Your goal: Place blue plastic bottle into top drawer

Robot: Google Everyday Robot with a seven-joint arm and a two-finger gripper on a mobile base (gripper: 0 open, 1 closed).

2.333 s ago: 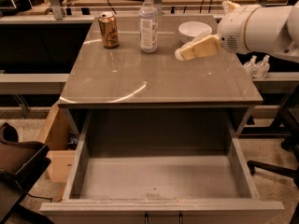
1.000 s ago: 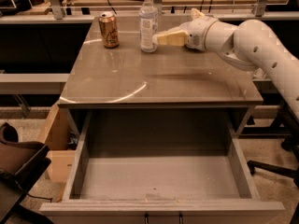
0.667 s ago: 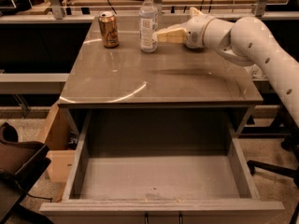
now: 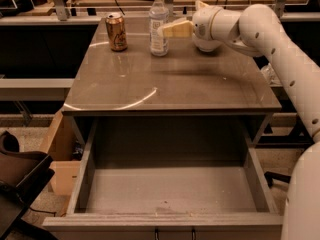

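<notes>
The blue plastic bottle (image 4: 157,36) stands upright at the back of the tabletop (image 4: 170,84). It is clear, with a white cap and a pale label. My gripper (image 4: 167,30) reaches in from the right at the height of the bottle's label, and its cream tip is in front of the bottle's right side. The top drawer (image 4: 170,191) is pulled out wide below the front edge of the table. Its flat grey bottom is bare, and a metal handle (image 4: 173,232) shows on its front.
A gold drink can (image 4: 116,32) stands just left of the bottle. My white arm (image 4: 295,74) runs down the right side of the table. A cardboard box (image 4: 60,151) and a dark seat (image 4: 22,176) are on the floor at the left.
My gripper has swung left from the table's right side to the bottle and now reaches in front of its right side. The bottle, can and drawer have not moved.
</notes>
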